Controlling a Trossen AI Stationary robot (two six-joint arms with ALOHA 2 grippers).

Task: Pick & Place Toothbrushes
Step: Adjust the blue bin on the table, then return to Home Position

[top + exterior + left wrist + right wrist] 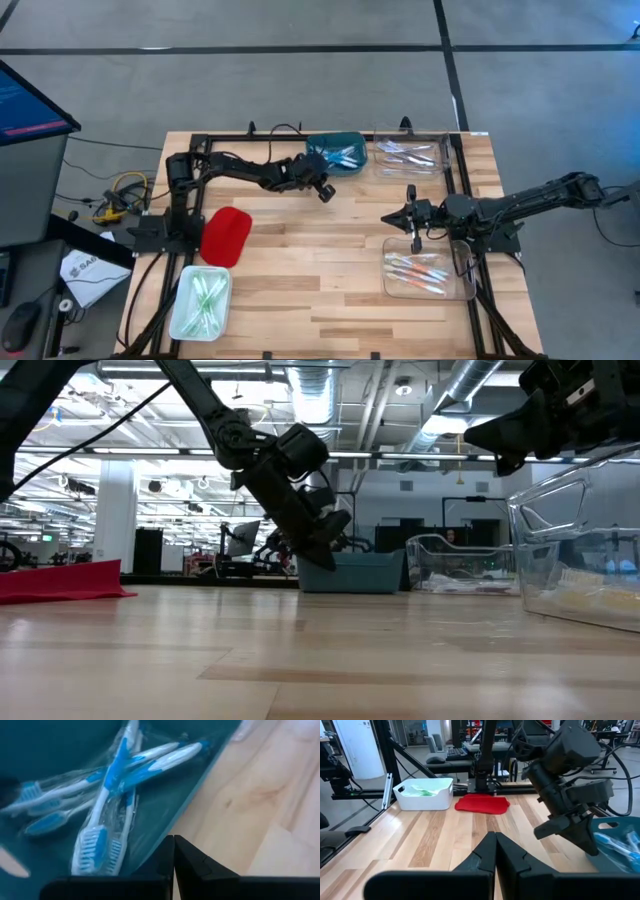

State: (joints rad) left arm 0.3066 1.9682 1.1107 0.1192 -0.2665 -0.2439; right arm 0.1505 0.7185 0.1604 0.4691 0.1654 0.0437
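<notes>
Blue toothbrushes lie piled in the teal bin.

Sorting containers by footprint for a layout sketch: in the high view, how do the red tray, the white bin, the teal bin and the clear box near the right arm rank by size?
1. Clear plastic box, largest.
2. White rectangular bin.
3. Flat red tray and teal plastic bin: they look alike, and the left arm covers part of the teal bin, so no ranking.

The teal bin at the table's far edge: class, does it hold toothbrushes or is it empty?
Holding toothbrushes. The teal bin contains several blue-and-white toothbrushes lying crossed in a pile, seen clearly from the left wrist view.
</notes>
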